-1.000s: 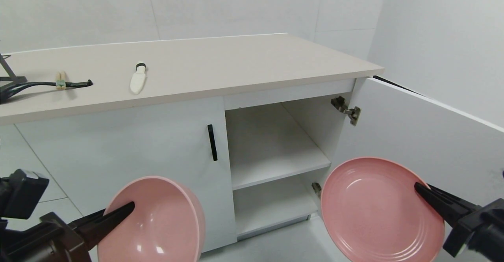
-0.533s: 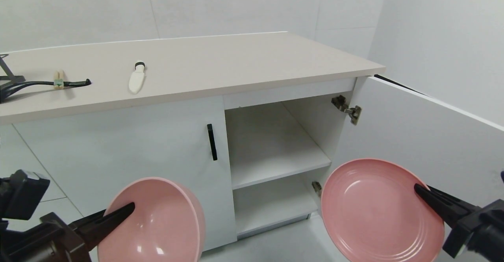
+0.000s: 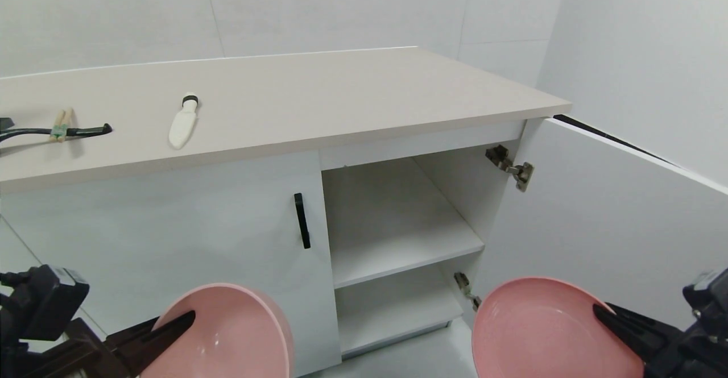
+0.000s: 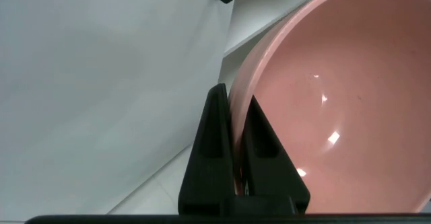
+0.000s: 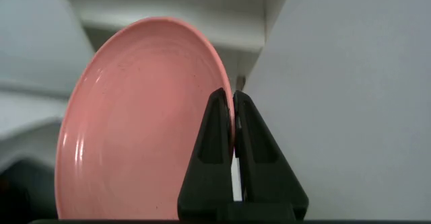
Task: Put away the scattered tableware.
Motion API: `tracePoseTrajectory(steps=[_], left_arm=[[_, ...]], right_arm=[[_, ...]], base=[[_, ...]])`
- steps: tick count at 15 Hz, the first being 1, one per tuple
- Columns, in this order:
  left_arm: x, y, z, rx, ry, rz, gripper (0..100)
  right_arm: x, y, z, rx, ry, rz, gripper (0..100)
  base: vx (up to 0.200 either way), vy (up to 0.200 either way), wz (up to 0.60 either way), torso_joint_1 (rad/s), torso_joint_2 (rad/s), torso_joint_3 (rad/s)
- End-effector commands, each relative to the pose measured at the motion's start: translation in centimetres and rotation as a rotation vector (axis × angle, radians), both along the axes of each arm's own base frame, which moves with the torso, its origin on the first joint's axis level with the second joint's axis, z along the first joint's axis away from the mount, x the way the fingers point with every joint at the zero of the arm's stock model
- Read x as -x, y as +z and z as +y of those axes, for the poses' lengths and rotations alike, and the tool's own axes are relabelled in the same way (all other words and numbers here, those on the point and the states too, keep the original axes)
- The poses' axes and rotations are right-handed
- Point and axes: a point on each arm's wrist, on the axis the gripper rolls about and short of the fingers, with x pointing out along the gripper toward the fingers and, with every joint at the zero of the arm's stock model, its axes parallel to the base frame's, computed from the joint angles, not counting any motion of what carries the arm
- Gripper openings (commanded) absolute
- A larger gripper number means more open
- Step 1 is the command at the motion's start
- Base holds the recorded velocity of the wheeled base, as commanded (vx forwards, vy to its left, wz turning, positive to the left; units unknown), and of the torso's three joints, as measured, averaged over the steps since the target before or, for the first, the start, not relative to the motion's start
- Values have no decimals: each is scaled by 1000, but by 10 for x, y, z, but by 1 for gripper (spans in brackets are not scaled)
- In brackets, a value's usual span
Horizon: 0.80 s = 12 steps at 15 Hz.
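Holding pink tableware before the open cupboard point(image 3: 449, 185).
Left gripper point(image 3: 190, 315) pinches the rim of the pink bowl point(image 3: 239, 338), right gripper point(image 3: 597, 310) the rim of the pink plate point(image 3: 534, 332), both near and low; neither piece is on a shelf point(image 3: 398, 241) yet.

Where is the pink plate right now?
Low on the right in the head view, the pink plate is pinched by the fingers of the right gripper, beside the open cabinet door.
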Motion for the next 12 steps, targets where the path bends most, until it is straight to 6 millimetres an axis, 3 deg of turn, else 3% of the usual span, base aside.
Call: tracePoseTrajectory(steps=[1, 4, 6, 8, 10, 12], left_arm=[[0, 1, 0, 4, 1, -4, 0], [0, -2, 0, -3, 0, 5, 0], [0, -3, -1, -6, -12, 14, 0], [4, -5, -6, -11, -67, 23, 0], [9, -9, -8, -17, -116, 28, 0], [12, -10, -6, -14, -110, 21, 0]], right_arm=[[17, 0, -5, 44, 59, -5, 0], [15, 2, -5, 41, 58, -14, 0], [-5, 2, 9, 42, 56, 9, 0], [-43, -1, 35, 27, 56, -13, 0], [-70, -24, 58, 18, 74, -26, 0], [-76, -52, 70, 18, 106, -37, 0]], base=[[0, 0, 0, 0, 0, 0], [67, 0, 0, 4, 1, 1], [0, 0, 0, 0, 0, 0], [0, 0, 0, 0, 0, 0], [0, 0, 0, 0, 0, 0], [0, 0, 0, 0, 0, 0]])
